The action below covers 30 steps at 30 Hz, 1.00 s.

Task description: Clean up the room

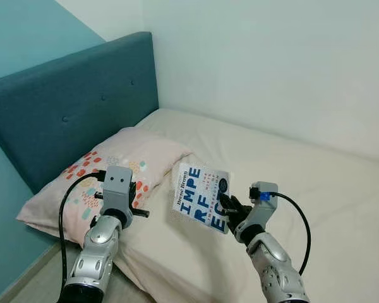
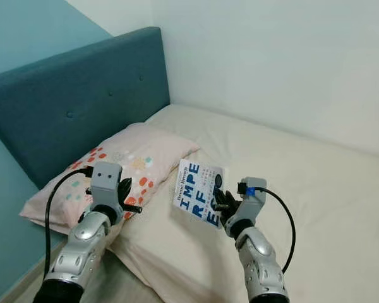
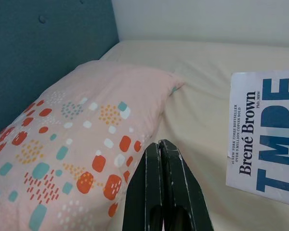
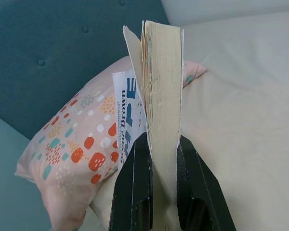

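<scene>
Our right gripper (image 4: pixel 156 159) squeezes the book (image 1: pixel 201 197) by its page edge, up off the bed (image 1: pixel 316 189) beside the pillow (image 1: pixel 107 173). Our left gripper (image 3: pixel 160 159) is closed and empty. We should hold tight and carry it level so nothing slips

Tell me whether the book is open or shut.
Shut, nearly: the right gripper clamps the book across its page block, with only the front cover curling slightly away.

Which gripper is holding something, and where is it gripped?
The right gripper clamps the paperback book by its page edge; the left gripper is shut on nothing.
</scene>
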{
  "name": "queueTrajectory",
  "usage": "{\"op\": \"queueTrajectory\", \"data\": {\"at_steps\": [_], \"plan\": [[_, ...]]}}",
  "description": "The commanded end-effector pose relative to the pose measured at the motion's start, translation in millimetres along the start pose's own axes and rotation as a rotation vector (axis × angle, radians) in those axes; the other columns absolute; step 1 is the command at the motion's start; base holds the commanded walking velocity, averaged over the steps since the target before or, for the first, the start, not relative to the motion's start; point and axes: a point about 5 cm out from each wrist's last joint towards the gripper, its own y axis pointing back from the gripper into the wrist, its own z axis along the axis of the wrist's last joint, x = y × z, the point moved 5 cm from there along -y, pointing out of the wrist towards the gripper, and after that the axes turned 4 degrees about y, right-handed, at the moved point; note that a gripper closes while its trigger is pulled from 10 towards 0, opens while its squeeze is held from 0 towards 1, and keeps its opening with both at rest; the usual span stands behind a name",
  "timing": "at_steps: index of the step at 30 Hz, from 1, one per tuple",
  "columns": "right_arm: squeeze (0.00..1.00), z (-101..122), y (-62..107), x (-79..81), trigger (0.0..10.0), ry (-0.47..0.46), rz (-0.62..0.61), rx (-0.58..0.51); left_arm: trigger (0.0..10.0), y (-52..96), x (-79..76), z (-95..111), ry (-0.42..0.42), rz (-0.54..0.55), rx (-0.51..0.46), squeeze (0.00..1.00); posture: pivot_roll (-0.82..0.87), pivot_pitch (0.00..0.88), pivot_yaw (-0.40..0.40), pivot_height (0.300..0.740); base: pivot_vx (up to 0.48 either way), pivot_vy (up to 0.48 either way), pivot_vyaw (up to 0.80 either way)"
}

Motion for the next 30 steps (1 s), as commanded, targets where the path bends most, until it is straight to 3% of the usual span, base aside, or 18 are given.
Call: {"op": "queueTrajectory", "data": {"at_steps": [1,13,18,21,24,30], "plan": [[0.00,8.1,-3.4,5.4,10.0,-0.005,0.019,-0.031,10.0,-0.7,4.1,-1.9,-0.013,0.005,0.007,0.00,-0.04,0.000,-0.007,0.740,0.000,0.330,0.00],[0.00,7.0,-2.5,4.7,10.0,-0.015,0.011,-0.033,10.0,-3.2,-2.6,3.4,-0.036,-0.035,-0.009,0.00,-0.04,0.000,0.003,0.740,0.000,0.279,0.00],[0.00,6.7,-3.3,5.4,10.0,-0.020,0.011,-0.036,10.0,-3.2,-11.3,7.8,-0.103,-0.071,-0.028,0.00,-0.04,0.000,0.007,0.740,0.000,-0.480,0.00],[0.00,6.6,-3.2,5.6,10.0,-0.020,0.011,-0.037,10.0,-3.3,-11.6,7.4,-0.089,-0.068,-0.026,0.00,-0.04,0.000,0.007,0.740,0.000,-0.480,0.00],[0.00,7.0,-3.0,5.3,10.0,-0.019,0.011,-0.038,10.0,-3.9,-10.5,7.3,-0.044,-0.053,-0.024,0.00,-0.04,0.000,0.007,0.740,0.000,0.000,0.00],[0.00,6.8,-2.8,3.8,10.0,-0.016,0.010,-0.036,10.0,-5.6,-2.1,3.5,-0.038,-0.011,0.000,0.00,-0.04,0.000,0.003,0.740,0.000,0.000,0.00]]}}
